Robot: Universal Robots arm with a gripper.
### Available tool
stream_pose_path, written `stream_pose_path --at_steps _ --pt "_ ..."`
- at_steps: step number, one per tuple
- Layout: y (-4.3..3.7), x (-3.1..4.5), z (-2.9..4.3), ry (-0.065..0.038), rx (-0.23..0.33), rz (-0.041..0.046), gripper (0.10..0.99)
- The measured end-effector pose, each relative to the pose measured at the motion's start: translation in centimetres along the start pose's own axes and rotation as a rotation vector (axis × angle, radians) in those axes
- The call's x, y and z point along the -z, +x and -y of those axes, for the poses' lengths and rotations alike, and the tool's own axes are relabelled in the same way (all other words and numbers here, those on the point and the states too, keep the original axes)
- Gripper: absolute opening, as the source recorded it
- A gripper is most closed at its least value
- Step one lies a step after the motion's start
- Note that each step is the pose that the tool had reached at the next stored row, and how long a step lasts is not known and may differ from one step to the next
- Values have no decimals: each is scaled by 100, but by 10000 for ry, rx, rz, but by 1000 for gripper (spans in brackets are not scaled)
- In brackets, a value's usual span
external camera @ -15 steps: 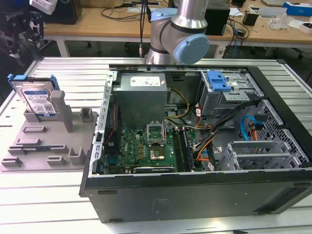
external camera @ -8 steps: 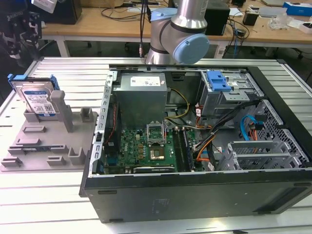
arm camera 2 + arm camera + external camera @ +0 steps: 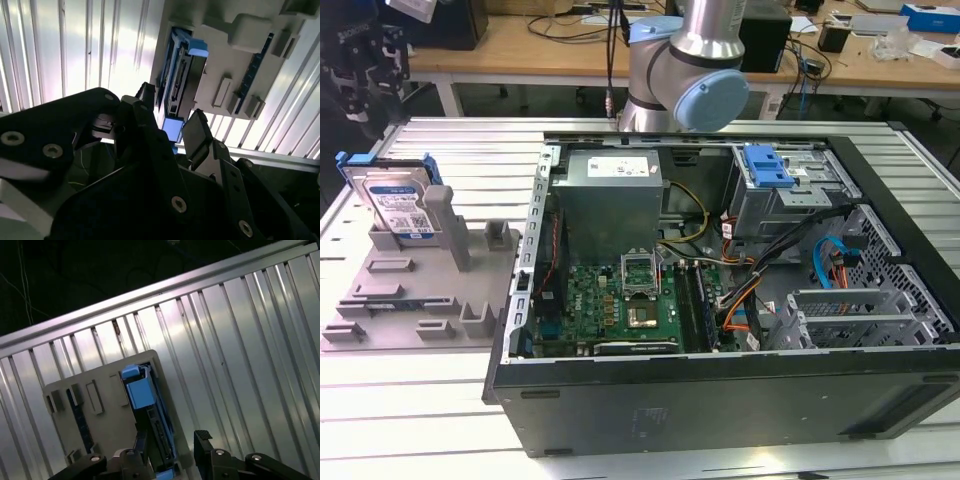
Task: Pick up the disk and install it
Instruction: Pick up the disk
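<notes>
Black fingers (image 3: 197, 134) stood wide apart and empty, poised above the disk (image 3: 181, 75). It stood on edge in a slot of the grey holder (image 3: 220, 55), with its blue frame showing at the top edge. In the first wrist view we saw the same disk (image 3: 142, 390) lined up roughly with the gap between them. We judged the step in hand to be the approach for the pick. Doing it well would mean keeping that gap centred over the thin edge, squaring the fingers to the flat faces, and closing on the drive body rather than the plastic frame, so that it could leave the slot straight without binding. In the exterior view the disk (image 3: 402, 200) sat towards that view's left, well apart from the open computer case (image 3: 720, 300). Both rested on a ribbed aluminium surface (image 3: 420, 410), with the arm's base (image 3: 685, 70) behind the case and wooden desks (image 3: 520, 40) cluttered with gear beyond.
</notes>
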State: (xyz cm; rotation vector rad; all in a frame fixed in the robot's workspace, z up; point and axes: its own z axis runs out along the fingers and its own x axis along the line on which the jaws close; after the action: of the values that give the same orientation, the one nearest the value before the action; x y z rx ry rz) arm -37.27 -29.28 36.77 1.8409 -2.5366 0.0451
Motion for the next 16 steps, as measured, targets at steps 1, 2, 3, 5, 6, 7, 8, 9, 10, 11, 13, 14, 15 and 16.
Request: stream_pose_path --at_steps 1,2,3,5,6,7,8,9,10,11,13,14,15,16 --pt "0 0 1 32 53 -1 498" --pt "1 -1 1 43 187 -14 498" --pt "0 -1 1 49 340 -18 498" --pt "0 -2 0 66 851 -26 498" --pt "0 -3 0 72 1058 -25 498" --pt "0 -5 -1 78 1227 -25 498" --pt "2 -13 -7 89 1502 -21 498" --pt "3 -16 -11 96 1758 -26 498" --pt "4 -18 -14 99 1876 -28 498" --pt "5 -20 -18 102 1995 -29 498" --pt "14 -27 -46 105 2163 -28 498" --pt "34 -30 -107 104 2174 -28 498" --pt "41 -31 -127 106 2176 -27 498" --pt "47 -31 -147 105 2175 -28 498"
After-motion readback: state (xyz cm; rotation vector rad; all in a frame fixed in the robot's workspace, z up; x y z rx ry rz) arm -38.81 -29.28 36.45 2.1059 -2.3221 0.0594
